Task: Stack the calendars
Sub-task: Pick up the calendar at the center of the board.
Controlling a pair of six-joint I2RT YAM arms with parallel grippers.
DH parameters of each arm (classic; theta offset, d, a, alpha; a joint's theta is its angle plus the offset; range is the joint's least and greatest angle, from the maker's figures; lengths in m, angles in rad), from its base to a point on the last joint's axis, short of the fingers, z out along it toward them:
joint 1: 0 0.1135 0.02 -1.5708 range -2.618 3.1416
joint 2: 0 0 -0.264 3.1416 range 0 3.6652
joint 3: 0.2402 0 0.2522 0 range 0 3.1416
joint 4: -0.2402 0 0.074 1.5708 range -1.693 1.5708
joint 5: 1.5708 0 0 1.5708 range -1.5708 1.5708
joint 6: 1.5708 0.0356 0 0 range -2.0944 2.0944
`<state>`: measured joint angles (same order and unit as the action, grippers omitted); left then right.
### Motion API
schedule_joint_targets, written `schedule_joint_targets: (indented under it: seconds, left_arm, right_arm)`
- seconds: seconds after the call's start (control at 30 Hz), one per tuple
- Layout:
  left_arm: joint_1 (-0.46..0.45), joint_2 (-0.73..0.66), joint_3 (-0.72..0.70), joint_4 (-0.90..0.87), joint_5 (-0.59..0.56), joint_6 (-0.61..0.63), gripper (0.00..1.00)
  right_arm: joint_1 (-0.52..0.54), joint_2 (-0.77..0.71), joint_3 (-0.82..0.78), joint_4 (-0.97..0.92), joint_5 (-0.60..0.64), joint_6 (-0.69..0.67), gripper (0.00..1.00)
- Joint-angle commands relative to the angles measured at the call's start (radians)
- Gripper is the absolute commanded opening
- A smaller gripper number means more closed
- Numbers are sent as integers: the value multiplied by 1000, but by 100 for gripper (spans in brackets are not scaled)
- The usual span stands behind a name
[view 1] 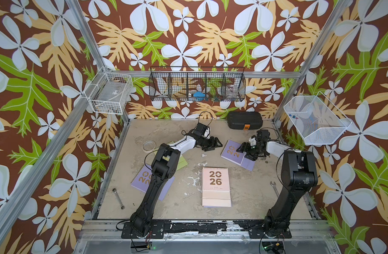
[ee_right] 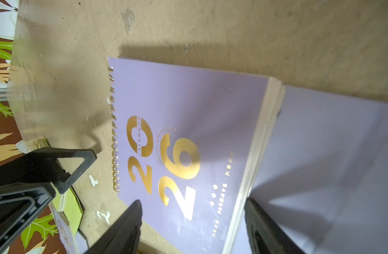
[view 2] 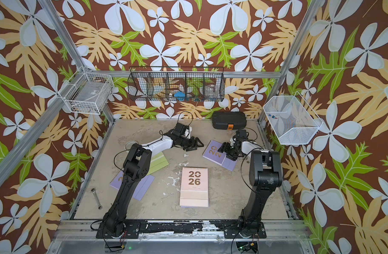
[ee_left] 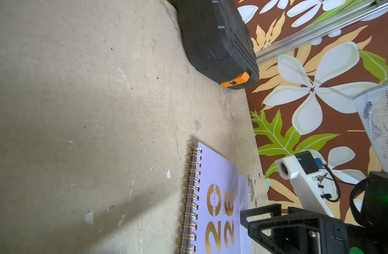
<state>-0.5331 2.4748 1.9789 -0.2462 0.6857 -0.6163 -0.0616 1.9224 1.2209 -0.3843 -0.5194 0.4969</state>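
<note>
Calendars lie scattered over the scuffed table (view 1: pixel 188 136), and both top views take in the lot. A pink calendar (view 1: pixel 216 187) sits near the front between the arms, its cover reading a big "2026", with a lilac edge (view 1: pixel 217 206) peeping out beneath its near side. A green calendar (view 1: pixel 181 161) and a near lilac calendar (view 1: pixel 142 179) lie just beside each other, half hidden under the left arm. A far lilac calendar (view 1: pixel 233 154) lies further back on the right, in front of the black case (view 1: pixel 244 119). The left gripper (view 1: pixel 213 144) hangs over bare table with its fingers spread and nothing between them; the right gripper (view 1: pixel 245 152) hangs spread over the far lilac calendar. Only from up here do you see a wrench (view 1: pixel 118 198) at the front left and a clear ring (view 1: pixel 149 145) further back. The left wrist view brings the case close, showing its orange latch (ee_left: pixel 234 81). It also shows the far lilac calendar's gold spiral and "2026" with "CALENDAR" inside the zero, the right gripper's fingers (ee_left: pixel 259 210) at its edge. The right wrist view reads best: "2026", "CALENDAR" and "365DAYS", though a small curved line by the six is too blurred. Its black fingers (ee_right: pixel 122 231) stand wide either side of the cover; whether they touch it I cannot tell. This view alone shows the thick block of white pages.
</note>
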Motion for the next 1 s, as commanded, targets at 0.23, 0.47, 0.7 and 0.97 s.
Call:
schedule_joint_targets:
  seconds: [0.23, 0.47, 0.7, 0.97]
  left_arm:
    - [2, 98, 83, 22, 18, 12, 76]
    - [2, 123, 76, 65, 67, -15, 73]
    - [6, 62, -43, 281, 159, -163, 68]
    - [7, 54, -45, 234, 139, -137, 47]
  right_arm:
    - [20, 107, 41, -32, -100, -95, 74]
    - [48, 143, 79, -17, -156, -108, 73]
    - [48, 164, 72, 40, -217, -81, 73]
    - [48, 159, 83, 49, -222, -79, 72]
